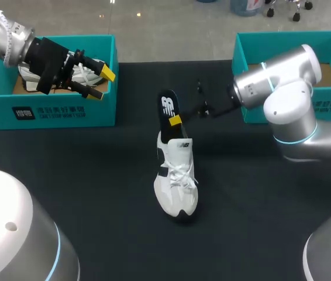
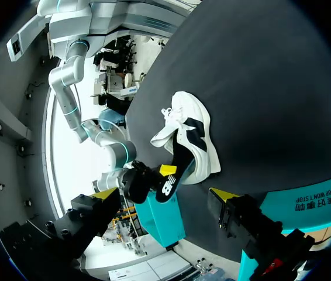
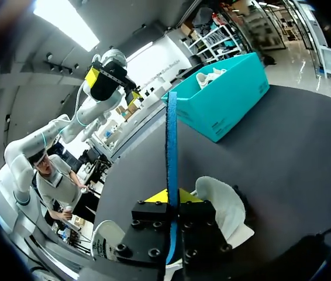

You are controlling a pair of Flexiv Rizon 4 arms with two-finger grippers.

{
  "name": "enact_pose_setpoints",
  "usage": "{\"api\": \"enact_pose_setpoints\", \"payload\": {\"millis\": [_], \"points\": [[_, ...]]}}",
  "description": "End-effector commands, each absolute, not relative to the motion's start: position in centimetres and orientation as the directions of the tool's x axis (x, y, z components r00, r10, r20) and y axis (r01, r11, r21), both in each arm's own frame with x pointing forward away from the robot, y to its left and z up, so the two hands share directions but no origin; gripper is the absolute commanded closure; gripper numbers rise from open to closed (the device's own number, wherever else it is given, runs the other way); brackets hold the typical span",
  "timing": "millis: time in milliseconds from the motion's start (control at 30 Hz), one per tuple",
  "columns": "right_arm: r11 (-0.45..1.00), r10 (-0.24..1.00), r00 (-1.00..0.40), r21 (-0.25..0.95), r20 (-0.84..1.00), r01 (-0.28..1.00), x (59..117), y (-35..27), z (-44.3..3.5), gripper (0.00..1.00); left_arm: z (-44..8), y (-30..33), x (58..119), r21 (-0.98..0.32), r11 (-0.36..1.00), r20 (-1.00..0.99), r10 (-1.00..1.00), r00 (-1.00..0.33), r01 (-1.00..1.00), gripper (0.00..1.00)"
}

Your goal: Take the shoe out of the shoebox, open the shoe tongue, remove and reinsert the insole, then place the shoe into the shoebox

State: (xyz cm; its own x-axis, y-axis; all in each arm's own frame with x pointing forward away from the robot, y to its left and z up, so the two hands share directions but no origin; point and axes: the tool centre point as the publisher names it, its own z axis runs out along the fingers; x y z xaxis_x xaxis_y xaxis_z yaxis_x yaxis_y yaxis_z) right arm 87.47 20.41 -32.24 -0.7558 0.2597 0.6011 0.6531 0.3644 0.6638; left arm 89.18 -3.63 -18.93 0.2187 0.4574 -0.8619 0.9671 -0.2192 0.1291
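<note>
logo-marked insole (image 1: 168, 108) clamped by the right gripper (image 1: 176, 121) at the shoe (image 1: 176, 181) heel
left gripper (image 1: 100, 83) held apart over the black-printed shoebox (image 1: 54, 111) at the table (image 1: 259, 193) far-left corner

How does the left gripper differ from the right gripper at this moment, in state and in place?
The left gripper is open and holds nothing; the right gripper is shut on the dark insole. The left gripper is over the left shoebox, which has a second shoe in it; the right gripper is over the heel of the white shoe on the table. Both have yellow tips.
</note>
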Motion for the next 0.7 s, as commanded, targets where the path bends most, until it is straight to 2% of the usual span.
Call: {"api": "enact_pose_setpoints", "payload": {"millis": [33,600,633,667,700], "points": [[0.371,0.242,-0.747,0.653,0.619,0.66,87.5,21.2,-33.8,1.0,-18.9,-3.6,89.1,0.129,-0.219,-0.86,0.461,0.219,0.967,0.0],[0.4,0.263,-0.684,0.568,0.681,0.719,83.3,20.3,-35.6,1.0,-18.9,-3.6,89.1,0.129,-0.219,-0.86,0.461,0.219,0.967,0.0],[0.397,0.264,-0.688,0.574,0.676,0.716,83.5,20.4,-35.4,0.81,-18.9,-3.6,89.1,0.129,-0.219,-0.86,0.461,0.219,0.967,0.0],[0.393,0.268,-0.697,0.585,0.665,0.709,83.7,20.5,-35.1,0.52,-18.9,-3.6,89.1,0.129,-0.219,-0.86,0.461,0.219,0.967,0.0],[0.392,0.265,-0.705,0.595,0.657,0.702,83.9,20.7,-34.8,0.28,-18.9,-3.6,89.1,0.129,-0.219,-0.86,0.461,0.219,0.967,0.0]]}}
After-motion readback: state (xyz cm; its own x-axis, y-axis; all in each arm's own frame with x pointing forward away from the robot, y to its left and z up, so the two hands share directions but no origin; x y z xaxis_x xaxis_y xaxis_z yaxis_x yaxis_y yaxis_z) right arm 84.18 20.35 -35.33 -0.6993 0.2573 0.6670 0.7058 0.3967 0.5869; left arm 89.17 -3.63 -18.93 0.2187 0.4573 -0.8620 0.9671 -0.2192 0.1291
